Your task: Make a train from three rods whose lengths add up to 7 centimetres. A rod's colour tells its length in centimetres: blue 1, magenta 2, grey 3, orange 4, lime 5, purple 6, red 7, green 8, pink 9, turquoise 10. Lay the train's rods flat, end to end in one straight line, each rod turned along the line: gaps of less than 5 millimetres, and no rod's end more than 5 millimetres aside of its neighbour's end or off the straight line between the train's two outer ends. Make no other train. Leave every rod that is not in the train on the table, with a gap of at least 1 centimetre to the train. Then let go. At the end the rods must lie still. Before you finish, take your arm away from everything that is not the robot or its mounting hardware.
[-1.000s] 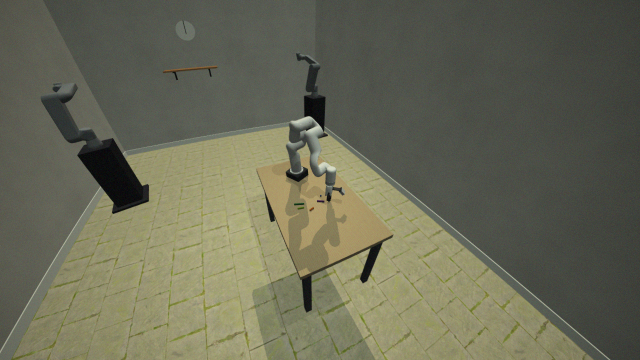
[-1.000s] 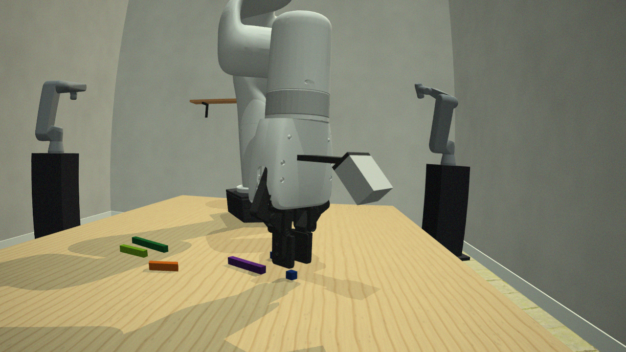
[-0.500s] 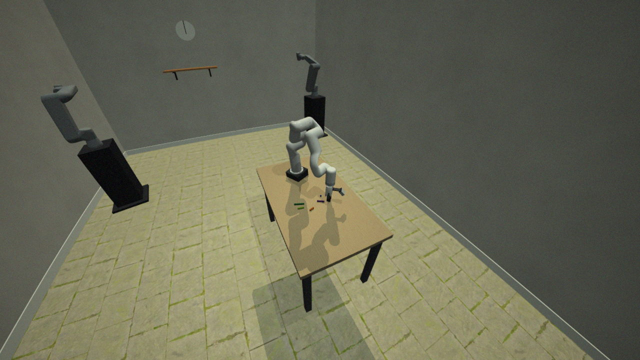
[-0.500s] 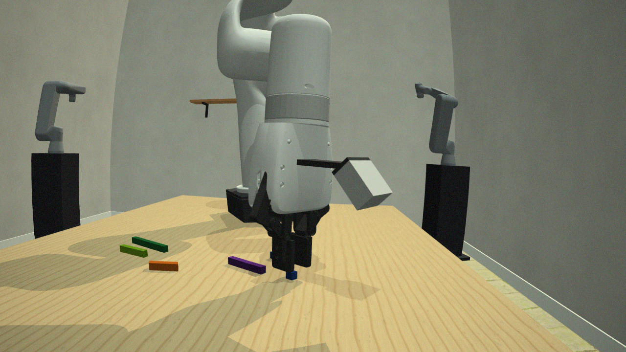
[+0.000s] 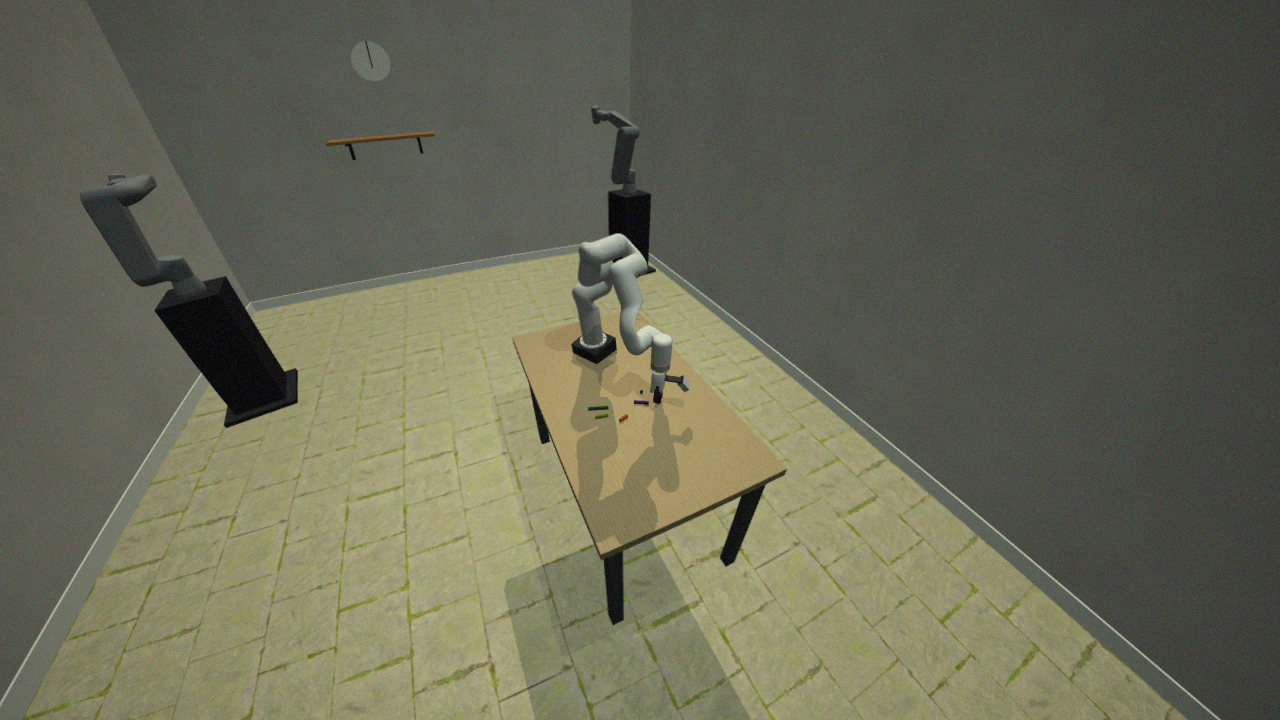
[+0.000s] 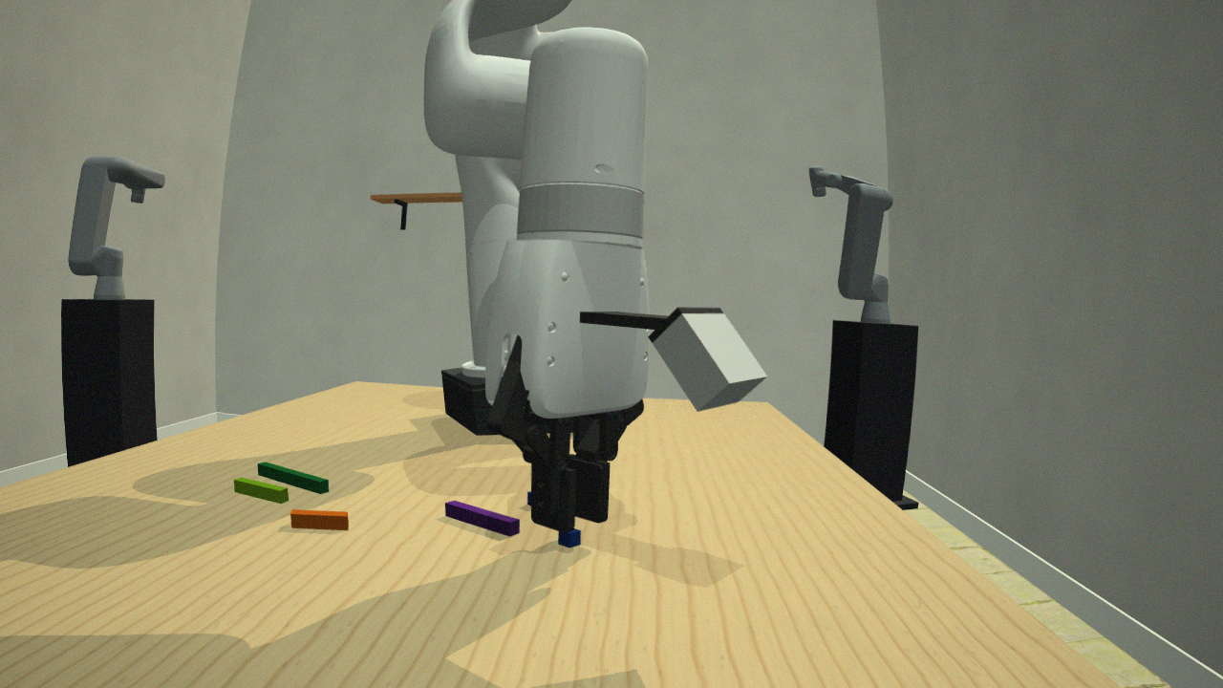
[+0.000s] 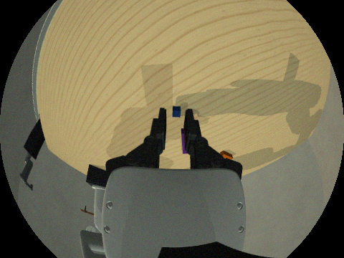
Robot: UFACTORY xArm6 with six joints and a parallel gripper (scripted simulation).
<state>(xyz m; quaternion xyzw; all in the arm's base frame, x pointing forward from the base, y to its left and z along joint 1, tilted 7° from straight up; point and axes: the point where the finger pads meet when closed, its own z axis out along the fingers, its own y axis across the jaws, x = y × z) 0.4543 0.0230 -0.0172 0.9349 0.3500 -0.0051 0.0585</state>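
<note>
My gripper (image 6: 568, 513) hangs low over the table with its fingertips close to the top. The fingers stand a little apart with nothing between them. One blue cube (image 6: 568, 537) lies on the table just in front of the fingertips. A second blue cube (image 6: 529, 497) is mostly hidden behind the fingers. In the wrist view a blue cube (image 7: 176, 111) sits just beyond the fingertips, not between them. The purple rod (image 6: 481, 517) lies flat just left of the gripper. The orange rod (image 6: 318, 519), the lime rod (image 6: 261, 489) and the green rod (image 6: 293, 477) lie further left, apart from each other.
The arm's base (image 5: 593, 347) stands at the far end of the wooden table (image 5: 644, 438). The wrist camera box (image 6: 708, 357) sticks out to the right of the gripper. Two other arms on black pedestals stand on the floor, away from the table.
</note>
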